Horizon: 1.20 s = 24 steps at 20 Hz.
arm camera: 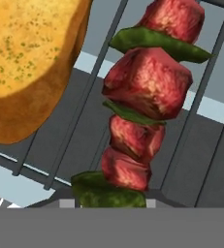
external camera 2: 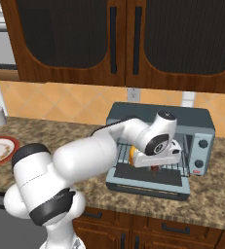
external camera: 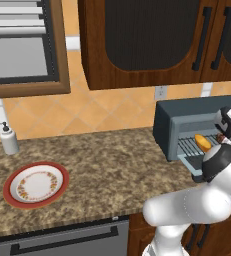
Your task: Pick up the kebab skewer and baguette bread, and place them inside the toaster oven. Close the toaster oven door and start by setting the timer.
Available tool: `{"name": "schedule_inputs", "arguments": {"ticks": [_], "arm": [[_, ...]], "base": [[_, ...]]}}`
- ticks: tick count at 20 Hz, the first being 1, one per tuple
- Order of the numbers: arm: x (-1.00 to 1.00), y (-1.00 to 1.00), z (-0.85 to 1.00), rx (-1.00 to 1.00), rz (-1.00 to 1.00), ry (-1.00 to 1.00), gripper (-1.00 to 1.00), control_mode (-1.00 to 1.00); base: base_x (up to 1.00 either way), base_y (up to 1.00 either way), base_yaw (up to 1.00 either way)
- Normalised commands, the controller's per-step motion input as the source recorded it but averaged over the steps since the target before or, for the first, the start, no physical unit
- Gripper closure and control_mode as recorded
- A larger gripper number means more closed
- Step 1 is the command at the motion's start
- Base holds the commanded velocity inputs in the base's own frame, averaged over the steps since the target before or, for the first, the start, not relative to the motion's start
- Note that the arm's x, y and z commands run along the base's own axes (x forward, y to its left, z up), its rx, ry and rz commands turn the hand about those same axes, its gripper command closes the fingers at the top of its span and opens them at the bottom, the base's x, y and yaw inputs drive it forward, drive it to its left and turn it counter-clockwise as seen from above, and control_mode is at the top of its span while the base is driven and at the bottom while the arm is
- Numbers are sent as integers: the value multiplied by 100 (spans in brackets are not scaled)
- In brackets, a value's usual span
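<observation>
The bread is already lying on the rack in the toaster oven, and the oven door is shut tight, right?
Not quite. The baguette bread does lie on the rack of the toaster oven, but the toaster oven door is folded down open, not shut. The right base view shows it.

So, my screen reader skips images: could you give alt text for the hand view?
A kebab skewer of red meat chunks and green pepper slices is held in the gripper over the wire rack of the toaster oven, seen close up from above. The golden baguette bread rests on the rack beside it, apart from the skewer.
</observation>
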Motion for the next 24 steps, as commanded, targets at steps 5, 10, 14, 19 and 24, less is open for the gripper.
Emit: {"name": "schedule_inputs", "arguments": {"ticks": [5, 10, 14, 19, 24], "arm": [[0, 0, -1, 1, 2, 0, -100, -100], [0, 0, 4, 2, 0, 0, -100, -100], [-8, 0, 64, 1, 0, -1, -100, -100], [-48, 0, 45, 0, -4, -2, -100, -100], [-95, 20, -4, 0, -32, 0, -100, -100]], "base": [[0, 0, 0], [0, 0, 0], [0, 0, 0], [0, 0, 0], [0, 0, 0]]}}
